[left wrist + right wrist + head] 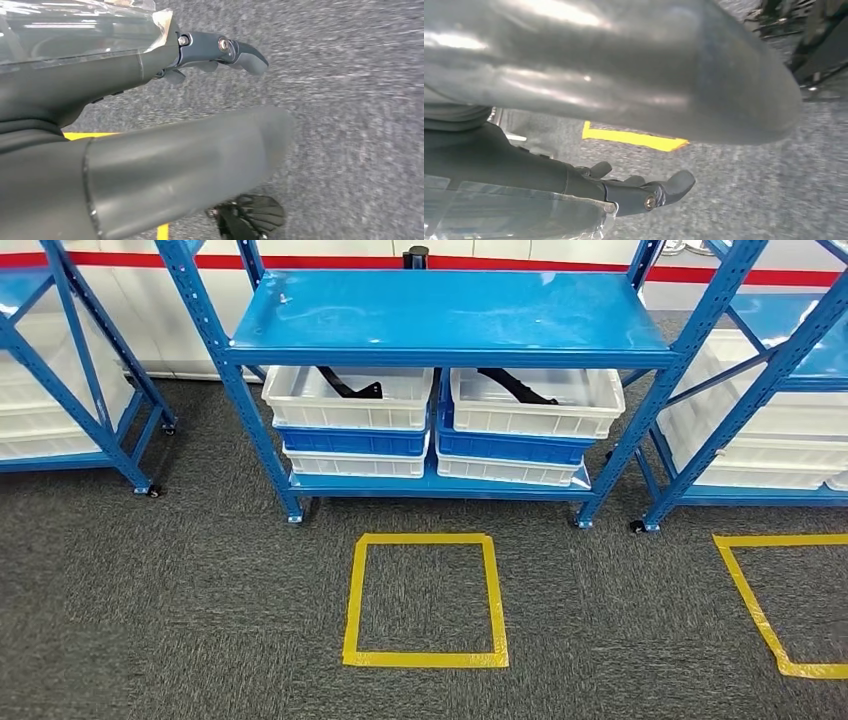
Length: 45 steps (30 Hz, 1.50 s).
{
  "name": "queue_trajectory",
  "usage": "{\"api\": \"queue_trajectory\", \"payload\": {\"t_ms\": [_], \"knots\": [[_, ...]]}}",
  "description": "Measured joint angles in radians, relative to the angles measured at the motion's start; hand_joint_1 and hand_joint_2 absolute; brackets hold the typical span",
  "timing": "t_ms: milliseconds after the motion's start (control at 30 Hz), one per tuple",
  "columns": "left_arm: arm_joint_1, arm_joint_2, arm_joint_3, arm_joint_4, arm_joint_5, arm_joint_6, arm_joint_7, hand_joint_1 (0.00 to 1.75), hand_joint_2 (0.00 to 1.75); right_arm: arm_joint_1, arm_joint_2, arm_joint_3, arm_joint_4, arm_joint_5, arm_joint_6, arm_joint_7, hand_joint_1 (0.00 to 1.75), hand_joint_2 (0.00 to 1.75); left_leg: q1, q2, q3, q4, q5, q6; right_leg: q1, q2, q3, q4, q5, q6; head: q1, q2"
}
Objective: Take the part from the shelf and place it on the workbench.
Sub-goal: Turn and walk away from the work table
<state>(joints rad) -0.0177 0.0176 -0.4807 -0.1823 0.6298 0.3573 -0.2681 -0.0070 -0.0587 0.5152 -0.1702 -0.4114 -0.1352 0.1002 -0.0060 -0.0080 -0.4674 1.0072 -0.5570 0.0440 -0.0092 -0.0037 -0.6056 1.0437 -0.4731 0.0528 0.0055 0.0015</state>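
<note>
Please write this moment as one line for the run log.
stage: before pick | left hand: empty, over carpet | right hand: empty, over carpet | black parts: in white bins on shelf

Black part (350, 386): thin, angled bracket-like piece, lying slantwise in left white bin (348, 400), top of the left stack on the lower level of blue shelf (450, 310). Second black part (517, 386): similar long, bent shape, lying diagonally in right white bin (536, 403), just beside the first bin. Both partly hidden under the upper shelf board.
</note>
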Motion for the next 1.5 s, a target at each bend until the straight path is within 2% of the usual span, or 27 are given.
{"api": "queue_trajectory", "payload": {"t_ms": [67, 133, 167, 200, 300, 333, 367, 467, 533, 600, 667, 733, 800, 833, 867, 900, 967, 1033, 1100, 1167, 1233, 1300, 1333, 1367, 1400, 1467, 1500], "knots": [[-0.001, 0.001, 0.0, 0.0, 0.0, 0.0, 0.0, 0.0, 0.0, -0.002, 0.001, 0.0, 0.0, 0.002, 0.0, 0.0, 0.0, 0.0, -0.002, 0.003, 0.017, 0.006, -0.013, -0.011, 0.002, -0.004, 0.008, -0.007, -0.008, -0.026, -0.005, 0.0], [-0.003, 0.0, 0.0, -0.001, 0.0, 0.0, 0.0, 0.0, 0.0, -0.002, 0.002, 0.001, 0.0, 0.004, 0.0, 0.0, 0.0, 0.0, 0.0, 0.005, 0.024, 0.026, -0.025, -0.021, -0.005, 0.0, 0.029, -0.012, -0.006, -0.042, -0.01, 0.0], [-0.004, 0.0, 0.0, -0.001, 0.0, -0.001, 0.0, 0.0, 0.0, -0.002, 0.001, 0.001, 0.0, 0.004, 0.0, -0.001, 0.0, 0.0, 0.001, 0.005, 0.011, 0.055, -0.036, -0.027, -0.008, 0.0, 0.04, -0.013, -0.009, -0.047, -0.011, 0.0], [-0.005, 0.0, 0.0, -0.001, 0.001, -0.001, 0.0, 0.0, 0.0, -0.003, 0.001, 0.001, 0.0, 0.005, 0.0, -0.001, 0.0, 0.0, 0.004, 0.006, -0.017, 0.104, -0.052, -0.033, -0.011, 0.0, 0.05, -0.014, -0.012, -0.051, -0.013, 0.0], [-0.004, -0.001, 0.0, -0.001, 0.002, -0.001, 0.0, 0.0, 0.0, -0.003, -0.001, 0.002, 0.0, 0.008, -0.001, -0.002, 0.0, 0.0, 0.011, 0.006, -0.149, 0.277, -0.117, -0.045, -0.011, 0.003, 0.063, -0.014, -0.028, -0.057, -0.017, 0.0], [-0.003, -0.001, 0.0, -0.001, 0.003, -0.001, 0.0, 0.0, 0.0, -0.002, 0.0, 0.002, 0.0, 0.009, -0.001, -0.002, 0.0, 0.0, 0.013, 0.006, -0.18, 0.295, -0.122, -0.047, -0.011, 0.005, 0.07, -0.014, -0.036, -0.056, -0.017, 0.0], [-0.002, 0.0, 0.0, -0.001, 0.004, -0.001, 0.0, 0.0, 0.0, -0.001, 0.0, 0.004, 0.0, 0.011, -0.001, -0.002, 0.0, 0.0, 0.014, 0.006, -0.194, 0.279, -0.104, -0.048, -0.011, 0.006, 0.081, -0.014, -0.044, -0.054, -0.017, 0.0], [0.001, 0.001, 0.0, 0.0, 0.005, -0.001, 0.0, 0.0, 0.0, 0.001, 0.001, 0.009, 0.0, 0.014, -0.001, -0.002, 0.0, 0.0, 0.015, 0.008, -0.178, 0.118, 0.036, -0.038, -0.011, 0.007, 0.11, -0.015, -0.073, -0.043, -0.018, 0.0], [0.003, 0.001, 0.0, 0.001, 0.006, -0.001, 0.0, 0.0, 0.0, -0.003, 0.001, 0.011, 0.001, 0.014, -0.001, -0.002, 0.0, 0.0, 0.01, 0.008, -0.169, 0.061, 0.075, -0.027, -0.006, 0.008, 0.121, -0.02, -0.088, -0.031, -0.019, 0.0], [0.003, 0.0, 0.0, 0.001, 0.006, -0.001, -0.001, 0.0, 0.0, -0.006, 0.0, 0.014, 0.001, 0.014, -0.001, -0.001, 0.0, 0.0, 0.008, 0.005, -0.154, 0.05, 0.075, -0.012, -0.003, 0.008, 0.139, -0.02, -0.089, -0.014, -0.019, 0.0], [0.002, 0.0, 0.0, 0.001, 0.006, -0.001, -0.001, 0.0, 0.0, -0.005, 0.0, 0.017, 0.001, 0.014, -0.001, 0.0, 0.0, 0.0, 0.01, 0.003, -0.125, 0.037, 0.08, 0.003, -0.004, 0.007, 0.142, 0.011, -0.096, -0.004, -0.016, 0.0], [0.001, 0.001, 0.0, 0.001, 0.006, -0.001, -0.001, 0.0, 0.0, -0.007, 0.001, 0.018, 0.001, 0.014, -0.001, 0.0, 0.0, 0.0, 0.01, 0.004, -0.105, 0.03, 0.074, 0.011, -0.004, 0.005, 0.087, 0.108, -0.129, -0.008, -0.012, 0.0], [0.001, 0.001, 0.0, 0.001, 0.006, 0.0, -0.001, 0.0, 0.0, -0.009, 0.001, 0.018, 0.001, 0.014, -0.001, 0.0, 0.0, 0.0, 0.007, 0.002, -0.096, 0.029, 0.063, 0.016, -0.003, 0.005, 0.0, 0.222, -0.172, -0.014, -0.011, 0.0], [0.001, 0.0, 0.0, 0.001, 0.006, -0.001, 0.0, 0.0, 0.0, -0.008, 0.001, 0.019, 0.001, 0.015, -0.001, 0.001, 0.0, 0.0, 0.005, 0.0, -0.089, 0.029, 0.056, 0.018, -0.002, 0.005, -0.03, 0.247, -0.184, -0.014, -0.011, 0.0], [0.002, 0.0, 0.0, 0.001, 0.006, -0.001, 0.0, 0.0, 0.0, -0.006, 0.001, 0.02, 0.001, 0.015, -0.001, 0.001, 0.0, 0.0, 0.003, -0.003, -0.079, 0.029, 0.048, 0.018, -0.001, 0.005, -0.044, 0.238, -0.18, -0.011, -0.01, 0.0], [0.002, 0.0, 0.0, 0.001, 0.006, -0.001, 0.0, 0.0, 0.0, -0.004, 0.0, 0.02, 0.001, 0.015, -0.001, 0.001, 0.0, 0.0, 0.001, -0.005, -0.068, 0.029, 0.04, 0.018, 0.0, 0.005, -0.042, 0.195, -0.154, -0.005, -0.01, 0.0], [0.002, -0.001, 0.0, 0.001, 0.006, -0.001, 0.0, 0.0, 0.0, 0.0, -0.001, 0.022, 0.001, 0.016, -0.001, 0.001, 0.0, 0.0, -0.002, -0.007, -0.046, 0.03, 0.022, 0.015, 0.004, 0.004, -0.017, 0.075, -0.072, 0.002, -0.011, 0.0], [0.002, -0.001, -0.001, 0.001, 0.006, -0.001, 0.0, 0.0, 0.0, 0.0, -0.001, 0.023, 0.002, 0.016, -0.001, 0.001, 0.0, 0.0, -0.004, -0.008, -0.033, 0.027, 0.004, 0.005, 0.011, 0.001, 0.005, 0.01, -0.032, -0.014, -0.014, 0.0], [0.001, -0.001, -0.002, 0.001, 0.006, -0.001, 0.001, 0.0, 0.0, -0.002, 0.0, 0.023, 0.003, 0.016, 0.0, 0.002, 0.0, 0.0, -0.004, -0.007, -0.019, 0.037, 0.003, -0.007, 0.011, 0.002, 0.021, 0.0, -0.029, -0.037, -0.015, 0.0], [0.0, -0.001, -0.003, 0.001, 0.006, -0.002, 0.001, 0.0, 0.0, -0.002, 0.0, 0.024, 0.003, 0.016, 0.0, 0.002, 0.0, 0.0, -0.003, -0.004, -0.013, 0.068, -0.005, -0.017, 0.003, 0.003, 0.043, -0.011, -0.021, -0.053, -0.015, 0.0], [-0.003, -0.002, -0.005, 0.001, 0.005, -0.002, 0.001, 0.0, 0.0, -0.004, 0.0, 0.024, 0.003, 0.015, 0.0, 0.003, 0.0, 0.0, 0.003, -0.001, -0.053, 0.146, -0.048, -0.029, -0.001, 0.002, 0.062, -0.014, -0.026, -0.065, -0.018, 0.0], [-0.004, -0.002, -0.008, 0.001, 0.005, -0.001, 0.001, 0.0, 0.0, -0.006, -0.001, 0.024, 0.003, 0.015, 0.0, 0.003, 0.0, 0.0, 0.011, 0.0, -0.128, 0.254, -0.099, -0.043, -0.001, 0.003, 0.069, -0.014, -0.035, -0.068, -0.02, 0.0], [-0.003, -0.002, -0.01, 0.001, 0.005, -0.001, 0.001, 0.0, 0.0, -0.005, -0.001, 0.024, 0.003, 0.015, 0.0, 0.003, 0.0, 0.0, 0.015, 0.001, -0.157, 0.285, -0.107, -0.049, -0.001, 0.004, 0.071, -0.014, -0.04, -0.068, -0.02, 0.0], [-0.001, -0.002, -0.011, 0.001, 0.005, -0.001, 0.001, 0.0, 0.0, -0.004, 0.0, 0.024, 0.003, 0.015, 0.0, 0.003, 0.0, 0.0, 0.017, 0.002, -0.173, 0.284, -0.094, -0.054, -0.002, 0.004, 0.075, -0.014, -0.046, -0.065, -0.021, 0.0], [0.0, -0.001, -0.013, 0.001, 0.005, -0.001, 0.001, 0.0, 0.0, -0.002, 0.0, 0.024, 0.003, 0.015, 0.0, 0.003, 0.0, 0.0, 0.019, 0.003, -0.171, 0.247, -0.059, -0.055, -0.003, 0.005, 0.083, -0.014, -0.052, -0.062, -0.021, 0.0], [0.001, 0.0, -0.014, 0.001, 0.005, -0.001, 0.001, 0.0, 0.0, 0.0, 0.001, 0.024, 0.003, 0.015, 0.0, 0.004, 0.0, 0.0, 0.02, 0.006, -0.134, 0.123, 0.026, -0.052, -0.005, 0.005, 0.103, -0.015, -0.064, -0.054, -0.02, 0.0], [0.001, 0.0, -0.015, 0.001, 0.004, -0.002, 0.0, 0.0, 0.0, -0.001, 0.001, 0.024, 0.003, 0.015, 0.0, 0.004, 0.0, 0.0, 0.017, 0.008, -0.122, 0.082, 0.025, -0.047, -0.005, 0.005, 0.112, -0.015, -0.07, -0.048, -0.02, 0.0]]}}
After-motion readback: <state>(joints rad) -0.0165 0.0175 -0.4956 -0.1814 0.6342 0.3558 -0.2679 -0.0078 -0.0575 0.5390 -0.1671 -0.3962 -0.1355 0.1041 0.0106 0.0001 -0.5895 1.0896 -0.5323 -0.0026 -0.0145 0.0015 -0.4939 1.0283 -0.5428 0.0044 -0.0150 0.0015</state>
